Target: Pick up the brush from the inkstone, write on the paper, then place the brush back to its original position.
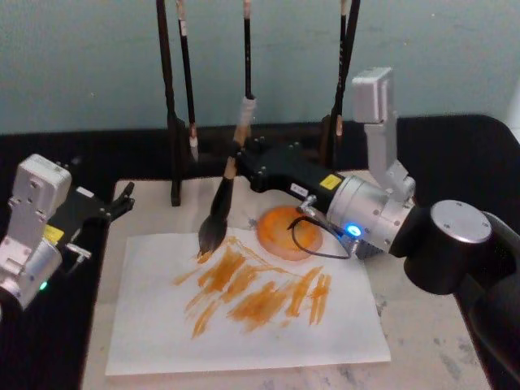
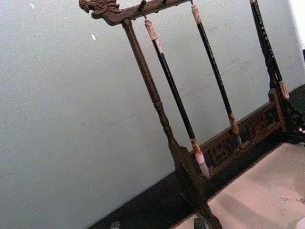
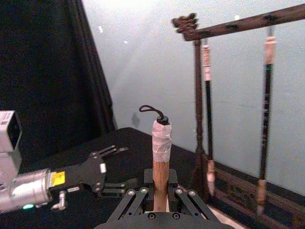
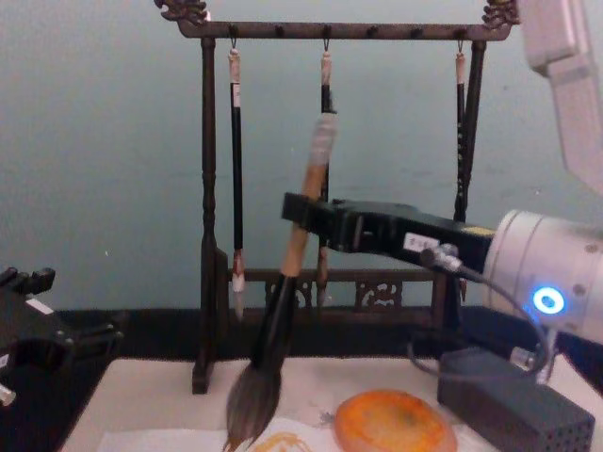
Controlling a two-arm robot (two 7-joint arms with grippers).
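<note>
**A:** ok so what can go sideways here? Starting on the left: the left gripper (image 1: pixel 101 227) is parked off the side of the mat (image 1: pixel 150 215), jaws apart, nothing in them. No worries there imo.

**B:** agreed. The brush (image 1: pixel 229 174) is the thing to watch. The right gripper (image 1: pixel 237 156) is clamped on its handle, the brush leans a bit, and the bristles touch the far edge of the paper (image 1: pixel 244 341). That's right at the edge, so a stroke heading outward would probably run onto the mat.

**A:** also only the dish pins the sheet down as far as I can see. Wet bristles dragging could pull or wrinkle it.

**B:** yep. And the capped top of the handle sits close to the thin brushes (image 1: pixel 188 81) hanging on the rack (image 1: pixel 175 162). Lift or tilt it back and it might knock one swinging.

**A:** further right, the dish (image 1: pixel 276 223) is partly on the paper, and a cable (image 1: pixel 313 253) off the right wrist loops over it.

**B:** that's my bet for trouble. Putting the brush back, the loop could dip in or nudge the dish.
</note>
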